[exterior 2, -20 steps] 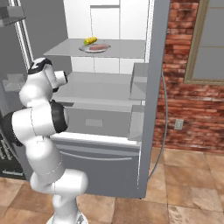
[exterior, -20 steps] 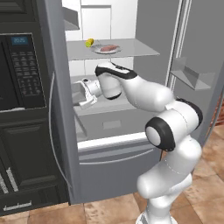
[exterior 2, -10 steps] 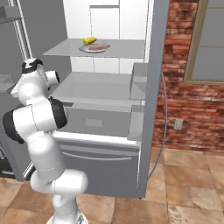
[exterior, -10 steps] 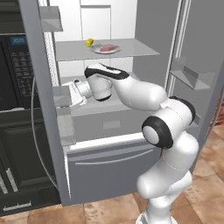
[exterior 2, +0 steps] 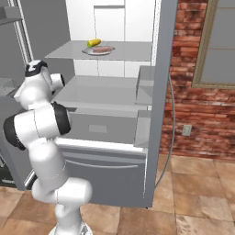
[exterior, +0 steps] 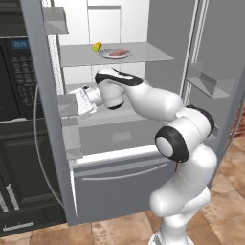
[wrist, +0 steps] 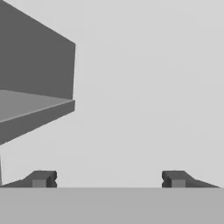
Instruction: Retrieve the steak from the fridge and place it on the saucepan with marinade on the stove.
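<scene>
Where fridge gapes: one steak, one plate.

Fingers wide apart, empty

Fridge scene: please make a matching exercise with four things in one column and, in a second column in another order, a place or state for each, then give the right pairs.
Things:
1. steak
2. yellow item
3. gripper
4. bottom drawer

Places or states:
A. jaws wide apart, nothing between them
B. on a white plate on the upper shelf
C. closed, below the shelves
D. on the upper shelf, beside the plate

Pairs: 1-B, 2-D, 3-A, 4-C
</scene>
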